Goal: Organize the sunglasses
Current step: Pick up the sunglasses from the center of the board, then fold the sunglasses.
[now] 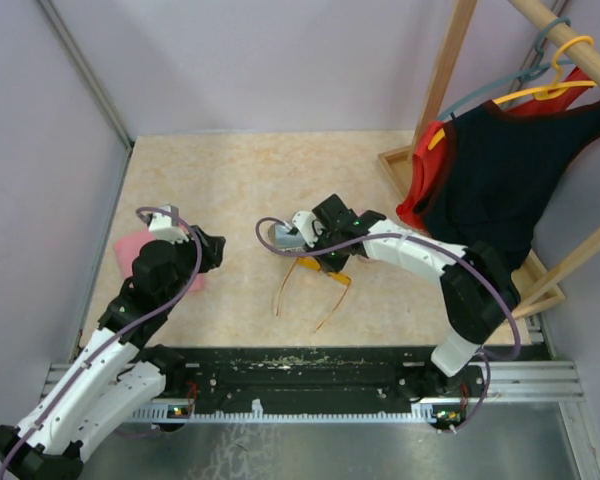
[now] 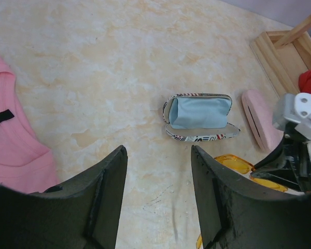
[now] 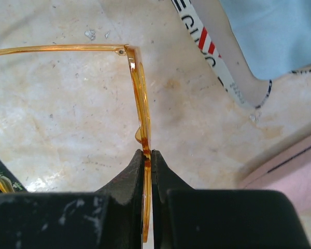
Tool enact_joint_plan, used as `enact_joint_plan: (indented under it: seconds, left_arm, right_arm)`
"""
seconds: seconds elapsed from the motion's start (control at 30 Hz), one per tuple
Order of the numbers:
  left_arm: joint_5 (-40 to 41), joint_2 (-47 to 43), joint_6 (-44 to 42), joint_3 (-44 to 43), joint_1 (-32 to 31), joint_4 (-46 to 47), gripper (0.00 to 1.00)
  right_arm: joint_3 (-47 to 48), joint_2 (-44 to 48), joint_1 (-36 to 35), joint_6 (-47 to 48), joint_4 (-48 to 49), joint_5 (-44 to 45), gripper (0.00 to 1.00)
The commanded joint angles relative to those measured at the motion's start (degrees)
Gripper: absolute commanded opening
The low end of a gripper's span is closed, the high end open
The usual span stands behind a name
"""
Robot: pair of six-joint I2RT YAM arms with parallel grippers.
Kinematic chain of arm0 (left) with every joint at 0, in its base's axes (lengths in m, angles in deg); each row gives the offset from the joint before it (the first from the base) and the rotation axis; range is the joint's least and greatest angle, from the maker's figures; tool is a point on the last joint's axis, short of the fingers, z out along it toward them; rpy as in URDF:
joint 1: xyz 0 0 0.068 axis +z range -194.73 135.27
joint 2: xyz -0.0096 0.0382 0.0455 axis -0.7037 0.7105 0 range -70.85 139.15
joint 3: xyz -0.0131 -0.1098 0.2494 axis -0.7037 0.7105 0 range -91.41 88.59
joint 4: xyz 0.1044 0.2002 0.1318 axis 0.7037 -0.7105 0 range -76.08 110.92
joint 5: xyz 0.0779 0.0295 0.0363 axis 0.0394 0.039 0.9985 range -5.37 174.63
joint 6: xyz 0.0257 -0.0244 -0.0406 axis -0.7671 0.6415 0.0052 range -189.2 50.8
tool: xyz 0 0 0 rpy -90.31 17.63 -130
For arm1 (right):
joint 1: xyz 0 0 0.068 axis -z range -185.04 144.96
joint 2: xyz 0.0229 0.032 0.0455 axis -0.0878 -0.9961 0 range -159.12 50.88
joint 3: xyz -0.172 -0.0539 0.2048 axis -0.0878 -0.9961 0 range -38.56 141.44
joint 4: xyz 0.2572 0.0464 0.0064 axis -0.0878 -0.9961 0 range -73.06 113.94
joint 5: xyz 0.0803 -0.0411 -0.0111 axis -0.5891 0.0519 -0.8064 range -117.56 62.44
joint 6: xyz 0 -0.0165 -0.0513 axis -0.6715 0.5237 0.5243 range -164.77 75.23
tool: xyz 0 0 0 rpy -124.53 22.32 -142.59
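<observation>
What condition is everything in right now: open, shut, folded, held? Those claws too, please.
orange sunglasses: arms unfolded, frame pinched by the right claw.
printed case: open, pale blue inside showing.
pink case: looks shut, though hard to be sure.
right claw: shut on the orange sunglasses.
left claw: open, holding nothing.

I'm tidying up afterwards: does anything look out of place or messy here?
A pink ribbed cloth lies at the beige marbled tabletop's left edge, unrelated to eyewear. Small pale flakes dot the surface near the orange translucent sunglasses pinched between the fingers of the right gripper.
</observation>
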Motion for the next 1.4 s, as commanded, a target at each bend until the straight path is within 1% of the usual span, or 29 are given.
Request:
enact_joint_plan:
  seconds: [0.0, 0.17, 0.33, 0.5, 0.6, 0.77, 0.87, 1.1, 1.37]
  left_arm:
    - [-1.0, 0.0, 0.0, 0.5, 0.4, 1.6, 0.58]
    - [-4.0, 1.4, 0.9, 0.8, 0.4, 2.5, 0.59]
    - [-12.1, 7.7, 0.1, 0.1, 0.4, 5.4, 0.59]
    - [-20.7, 15.9, 0.3, -2.4, 0.3, 8.5, 0.58]
    - [-23.1, 20.5, 1.0, -4.4, -0.6, 9.4, 0.57]
    - [-21.3, 25.3, 1.8, -6.4, -5.4, 10.7, 0.56]
    - [-19.1, 26.8, 2.6, -6.8, -7.9, 11.3, 0.56]
    - [-17.2, 29.1, 3.7, -6.8, -10.0, 12.2, 0.56]
    - [-16.6, 31.1, 3.6, -7.4, -10.8, 13.0, 0.56]
  right_arm:
    - [-3.0, 7.6, 0.6, -6.5, 1.2, 1.4, 0.00]
    - [-7.0, 14.1, 0.6, -14.6, 2.4, 5.5, 0.00]
    - [-10.2, 20.7, -0.7, -20.2, 4.4, 7.7, 0.00]
    - [-11.8, 23.9, -5.9, -23.3, 7.2, 17.7, 0.00]
    - [-12.4, 24.0, -8.8, -23.9, 9.5, 23.1, 0.00]
    - [-12.6, 23.4, -12.2, -25.1, 12.5, 31.6, 0.00]
    - [-13.2, 23.7, -12.7, -26.3, 14.1, 34.4, 0.00]
    - [-14.3, 24.3, -13.1, -27.5, 16.3, 35.5, 0.00]
    - [-15.0, 25.4, -13.3, -27.7, 17.9, 36.3, 0.00]
